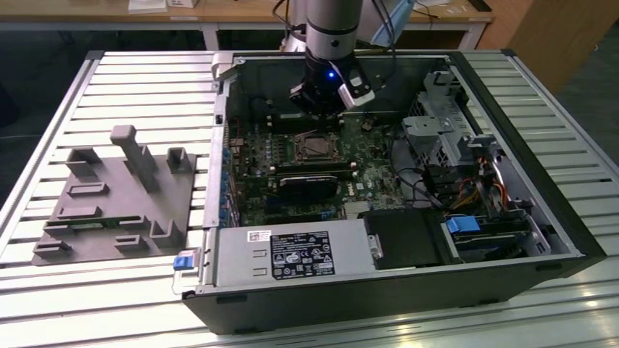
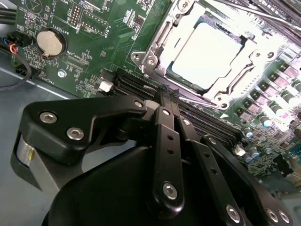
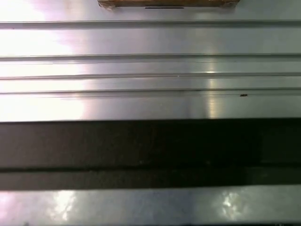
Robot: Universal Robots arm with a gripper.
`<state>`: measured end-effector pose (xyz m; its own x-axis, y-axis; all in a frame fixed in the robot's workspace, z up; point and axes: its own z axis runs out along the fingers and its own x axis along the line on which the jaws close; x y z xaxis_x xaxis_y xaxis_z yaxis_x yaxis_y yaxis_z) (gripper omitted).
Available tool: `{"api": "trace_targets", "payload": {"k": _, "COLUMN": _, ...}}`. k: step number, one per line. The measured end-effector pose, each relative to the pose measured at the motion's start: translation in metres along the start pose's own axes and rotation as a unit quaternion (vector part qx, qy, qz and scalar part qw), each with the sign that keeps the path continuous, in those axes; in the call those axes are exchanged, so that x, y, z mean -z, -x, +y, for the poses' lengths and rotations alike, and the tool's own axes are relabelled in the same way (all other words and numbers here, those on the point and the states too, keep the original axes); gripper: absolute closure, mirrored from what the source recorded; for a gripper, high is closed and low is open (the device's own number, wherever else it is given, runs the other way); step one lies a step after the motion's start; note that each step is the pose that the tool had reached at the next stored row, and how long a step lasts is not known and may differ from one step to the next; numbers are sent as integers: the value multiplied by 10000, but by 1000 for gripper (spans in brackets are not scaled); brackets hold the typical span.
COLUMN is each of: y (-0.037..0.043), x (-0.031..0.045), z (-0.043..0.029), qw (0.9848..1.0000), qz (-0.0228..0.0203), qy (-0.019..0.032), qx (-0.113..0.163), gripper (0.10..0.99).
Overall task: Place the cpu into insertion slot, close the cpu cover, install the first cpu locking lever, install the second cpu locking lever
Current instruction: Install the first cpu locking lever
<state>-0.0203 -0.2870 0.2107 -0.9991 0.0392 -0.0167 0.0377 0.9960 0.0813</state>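
The tool hangs inside the open computer case, its fingers drawn together with nothing visible between them. The case lies on its side on a slatted metal table, next to a grey moulded fixture on the exterior view's left. A silver power supply fills the case's near corner. On the green motherboard, the insertion slot sits just below the tool in the exterior view. In the second wrist view the cpu cover lies flat over the slot and the cpu shows bright through its window. The fingertips are just beside the cover's edge, over the long black card slots; I cannot tell whether they touch. A coin battery sits well apart.
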Motion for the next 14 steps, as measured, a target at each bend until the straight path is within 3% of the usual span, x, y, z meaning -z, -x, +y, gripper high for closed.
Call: {"api": "trace_targets", "payload": {"k": 14, "y": 22, "x": -80, "z": 4, "qw": 10000, "qz": -2, "qy": -52, "qx": 1, "gripper": 969}}
